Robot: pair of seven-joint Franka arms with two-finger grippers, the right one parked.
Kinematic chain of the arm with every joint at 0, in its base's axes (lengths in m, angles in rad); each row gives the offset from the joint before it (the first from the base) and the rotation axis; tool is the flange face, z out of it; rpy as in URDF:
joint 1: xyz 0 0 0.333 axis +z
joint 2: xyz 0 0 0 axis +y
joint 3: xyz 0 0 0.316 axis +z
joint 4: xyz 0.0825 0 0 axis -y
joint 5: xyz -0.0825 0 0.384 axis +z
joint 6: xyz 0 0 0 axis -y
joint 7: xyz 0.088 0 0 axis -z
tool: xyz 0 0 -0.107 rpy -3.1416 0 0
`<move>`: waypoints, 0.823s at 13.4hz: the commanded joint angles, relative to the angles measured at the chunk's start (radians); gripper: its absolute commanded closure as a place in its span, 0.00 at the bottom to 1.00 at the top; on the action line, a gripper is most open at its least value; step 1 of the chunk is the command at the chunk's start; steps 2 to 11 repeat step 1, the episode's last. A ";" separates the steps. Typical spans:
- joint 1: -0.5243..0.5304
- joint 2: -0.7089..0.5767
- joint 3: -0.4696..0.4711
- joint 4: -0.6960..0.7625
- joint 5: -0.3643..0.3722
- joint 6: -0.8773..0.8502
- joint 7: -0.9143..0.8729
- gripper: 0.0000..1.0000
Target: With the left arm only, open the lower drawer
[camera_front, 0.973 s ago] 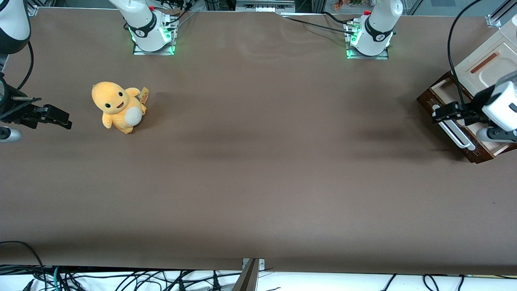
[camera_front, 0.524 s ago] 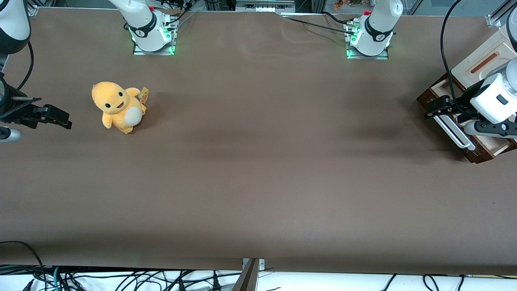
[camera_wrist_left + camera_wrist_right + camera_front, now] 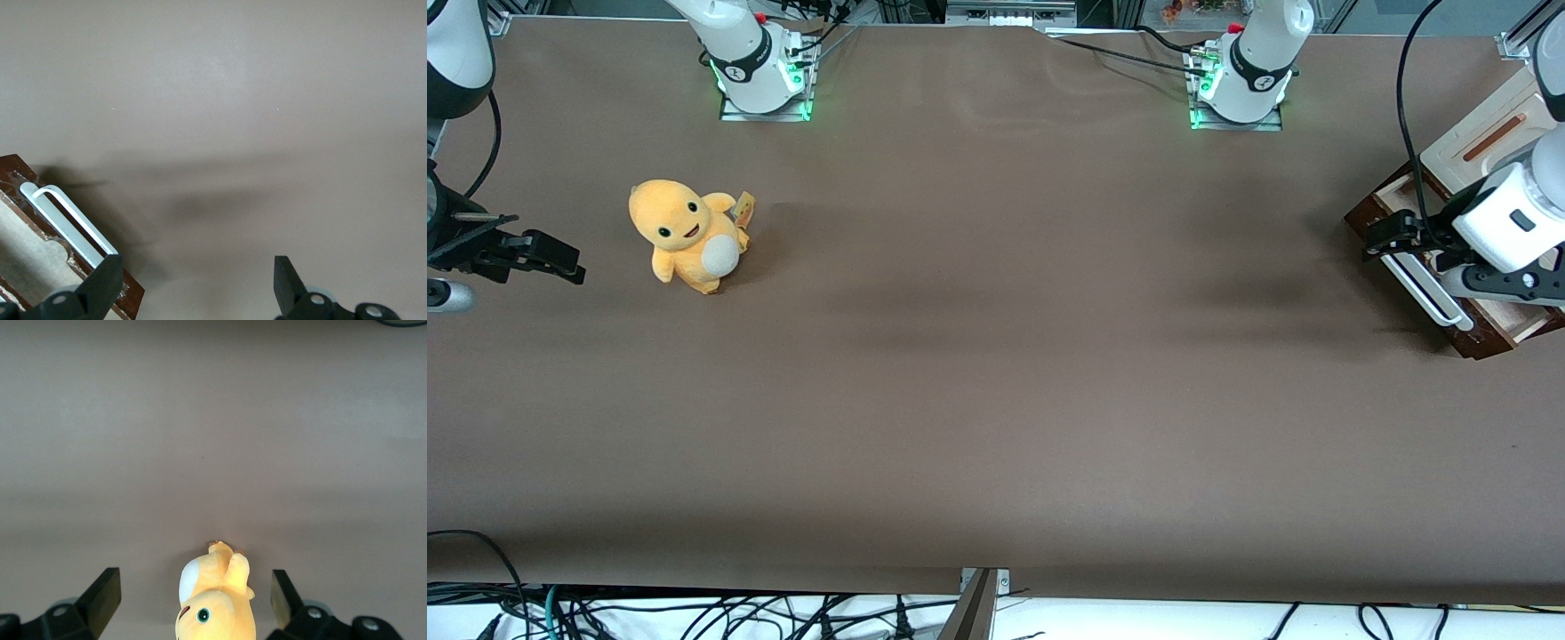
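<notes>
While its jaws stand spread wide with nothing between them, the black two-finger gripper [image 3: 193,283] of the white jointed left arm [image 3: 1507,218] hangs above the brown table [image 3: 996,356]. At the front view's right edge it sits over the pulled-out dark brown wooden lower drawer [image 3: 1423,276], one fingertip [image 3: 107,277] overlapping its long white bar handle [image 3: 67,220].

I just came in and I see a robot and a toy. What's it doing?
The left arm is working at a cabinet at its end of the table. The lower drawer is already pulled out, so you can see its pale inside. The gripper is open, up at one end of the white handle, not holding it. The yellow plush toy sits untouched toward the parked arm's end.
</notes>
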 commanded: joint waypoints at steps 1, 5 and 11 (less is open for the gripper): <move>-0.016 -0.020 0.012 -0.015 0.024 -0.010 0.026 0.00; -0.016 -0.020 0.012 -0.015 0.024 -0.010 0.026 0.00; -0.016 -0.020 0.012 -0.015 0.024 -0.010 0.026 0.00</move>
